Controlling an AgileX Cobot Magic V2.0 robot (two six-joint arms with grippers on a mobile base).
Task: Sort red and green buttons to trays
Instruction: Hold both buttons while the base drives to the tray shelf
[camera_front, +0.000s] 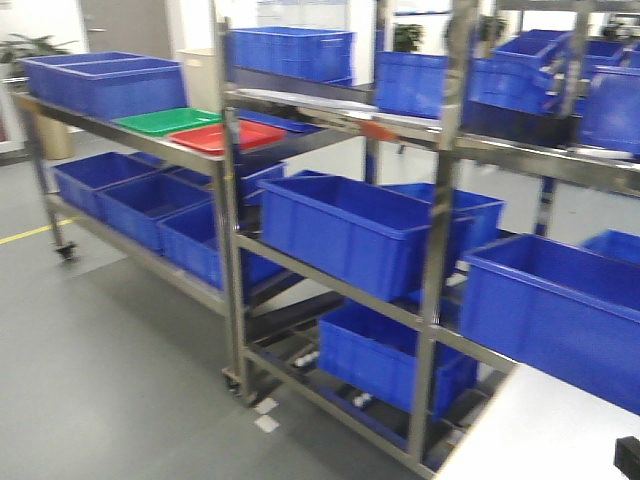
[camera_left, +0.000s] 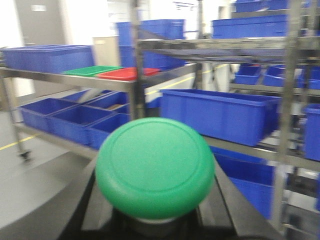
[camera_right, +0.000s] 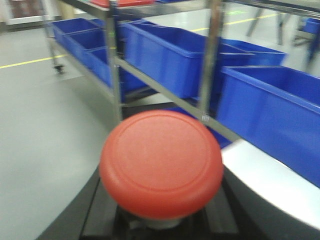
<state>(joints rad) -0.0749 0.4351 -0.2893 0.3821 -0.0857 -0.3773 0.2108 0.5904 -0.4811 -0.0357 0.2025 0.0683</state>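
- Two buttons: left fingers (camera_left: 90, 212) grasp the green button (camera_left: 155, 167), right fingers (camera_right: 92, 220) the red button (camera_right: 161, 162).
- Far ahead, green tray (camera_front: 165, 121) and red tray (camera_front: 228, 136) lie side by side at the shelf (camera_front: 120, 130) edge.

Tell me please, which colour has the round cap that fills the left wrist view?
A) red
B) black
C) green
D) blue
C: the green button fills that view, close to the camera; the red button appears in the right wrist view instead.
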